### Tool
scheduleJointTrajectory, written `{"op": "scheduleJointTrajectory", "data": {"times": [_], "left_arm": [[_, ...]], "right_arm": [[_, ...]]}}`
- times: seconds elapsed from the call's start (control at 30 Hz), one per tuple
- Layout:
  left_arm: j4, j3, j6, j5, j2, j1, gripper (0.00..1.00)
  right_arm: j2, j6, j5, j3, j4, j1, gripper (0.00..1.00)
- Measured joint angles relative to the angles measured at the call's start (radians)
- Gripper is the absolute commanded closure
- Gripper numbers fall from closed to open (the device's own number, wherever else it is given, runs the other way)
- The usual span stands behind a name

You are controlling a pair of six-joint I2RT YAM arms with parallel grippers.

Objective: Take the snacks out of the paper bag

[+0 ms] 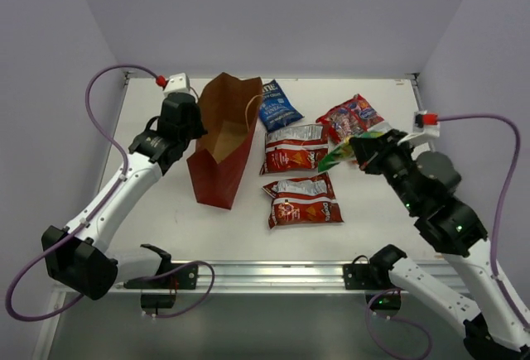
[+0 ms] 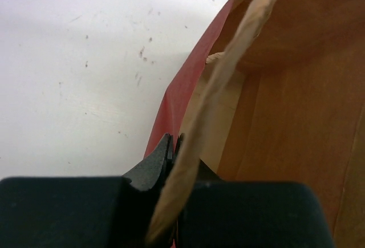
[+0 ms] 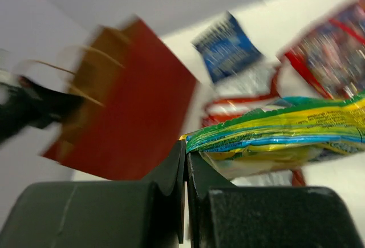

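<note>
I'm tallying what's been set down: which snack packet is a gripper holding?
The green-yellow packet, pinched by the right gripper. The blue packet, two red-and-silver bags and red multicolour packet lie free on the table.

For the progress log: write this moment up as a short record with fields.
left gripper: shut on the rim of the paper bag
right gripper: shut on the green-yellow packet, apparently lifted off the table
bag state: mouth open, brown inside showing, no packet visible in it
lying on the table: blue packet, far red-and-silver chip bag, near red-and-silver chip bag, red multicolour packet
likely next: set the green-yellow packet down
</note>
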Motion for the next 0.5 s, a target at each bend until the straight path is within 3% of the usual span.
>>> {"op": "scheduleJointTrajectory", "data": {"times": [0.2,0.4,0.47,0.5], "left_arm": [[0.029,0.001,0.033,0.012,0.020,0.076,1.00],[0.051,0.001,0.050,0.026,0.028,0.082,0.80],[0.052,0.001,0.056,0.027,0.025,0.082,0.61],[0.051,0.001,0.057,0.029,0.023,0.082,0.61]], "right_arm": [[-0.035,0.095,0.089,-0.330,-0.134,-0.049,1.00],[0.043,0.176,0.093,-0.416,-0.188,-0.190,1.00],[0.109,0.193,0.083,-0.416,-0.178,-0.236,1.00],[0.126,0.195,0.080,-0.416,-0.175,-0.255,1.00]]}}
